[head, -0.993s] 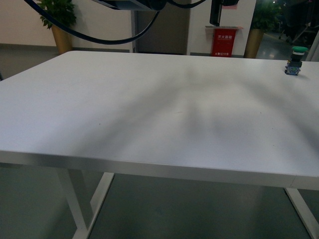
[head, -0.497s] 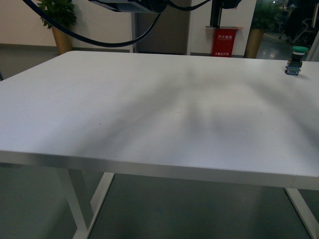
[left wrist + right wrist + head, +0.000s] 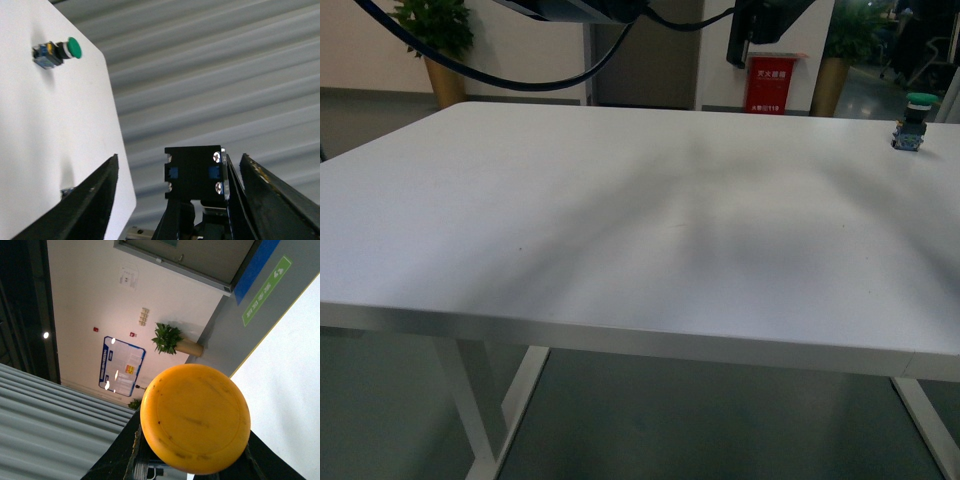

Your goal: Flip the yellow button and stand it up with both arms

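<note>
Yellow button [image 3: 195, 417], where is it?

— Up off the table, pinched low down between the dark fingers [image 3: 122, 455] of the right gripper [image 3: 192, 467]. Its round cap faces the right wrist camera.

— And the left gripper [image 3: 179, 159]?

— Spread wide. Its two fingers [image 3: 90, 200] stand on either side of a black block [image 3: 192, 172] with blue tabs and two screws, and do not touch it. That block looks like the button's contact end.

— Anything in the way?

— Only a green-capped switch [image 3: 912, 120], upright near the far right corner of the white table [image 3: 620, 200], well apart from both grippers.

— Any writing?

— A red stand [image 3: 770, 85] beyond the table bears white characters, too small to read. In the right wrist view a green sign [image 3: 265, 290] lies on the floor and a blue notice board [image 3: 120, 365] hangs on the wall, neither legible. A potted plant [image 3: 440, 40] stands at the back.
</note>
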You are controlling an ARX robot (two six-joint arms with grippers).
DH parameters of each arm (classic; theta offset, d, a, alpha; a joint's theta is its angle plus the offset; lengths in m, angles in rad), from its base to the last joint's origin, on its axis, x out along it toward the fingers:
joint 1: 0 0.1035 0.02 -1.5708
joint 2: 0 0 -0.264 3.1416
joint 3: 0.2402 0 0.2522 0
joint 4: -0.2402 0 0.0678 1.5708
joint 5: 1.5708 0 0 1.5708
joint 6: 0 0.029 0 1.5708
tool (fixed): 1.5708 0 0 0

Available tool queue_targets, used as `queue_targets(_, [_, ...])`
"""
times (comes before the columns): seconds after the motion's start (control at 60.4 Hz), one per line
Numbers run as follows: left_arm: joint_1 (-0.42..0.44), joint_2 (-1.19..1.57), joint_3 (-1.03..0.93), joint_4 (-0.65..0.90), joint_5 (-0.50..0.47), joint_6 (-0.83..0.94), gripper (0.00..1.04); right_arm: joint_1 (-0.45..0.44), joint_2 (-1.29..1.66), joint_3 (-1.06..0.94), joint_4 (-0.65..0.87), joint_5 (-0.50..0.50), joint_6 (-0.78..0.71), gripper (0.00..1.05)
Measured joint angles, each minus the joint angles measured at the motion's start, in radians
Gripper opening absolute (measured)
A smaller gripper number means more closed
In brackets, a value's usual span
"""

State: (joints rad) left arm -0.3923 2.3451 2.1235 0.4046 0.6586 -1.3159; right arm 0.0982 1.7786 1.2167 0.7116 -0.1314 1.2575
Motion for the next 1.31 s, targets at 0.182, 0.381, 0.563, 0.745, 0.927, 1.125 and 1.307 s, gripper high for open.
queue_targets(0.182, [0.058,-0.215,-0.192,-0.238,-0.059,0.314,0.99,-0.005,0.0,-0.006,0.0,0.004,-0.019,0.3])
queue_targets(0.381, [0.101,-0.582,-0.592,-0.38,-0.355,0.908,0.99,-0.013,-0.007,-0.013,0.0,0.002,-0.028,0.3])
queue_targets(0.563, [0.177,-0.882,-1.021,-0.372,-0.505,1.406,0.99,-0.019,-0.016,-0.016,-0.001,-0.002,-0.035,0.3])
queue_targets(0.745, [0.25,-1.066,-1.259,-0.42,-0.563,1.663,0.99,-0.02,-0.016,-0.016,-0.007,-0.005,-0.042,0.3])
queue_targets(0.927, [0.267,-1.195,-1.419,-0.253,-0.681,1.664,0.9,-0.018,-0.016,-0.016,-0.008,-0.009,-0.043,0.3])
queue_targets(1.125, [0.298,-1.312,-1.728,0.227,-0.756,1.383,0.56,-0.024,-0.018,-0.016,-0.01,-0.01,-0.046,0.3])
queue_targets(1.307, [0.346,-1.426,-1.874,0.253,-0.678,1.33,0.17,-0.032,-0.032,-0.016,-0.029,-0.019,-0.055,0.3])
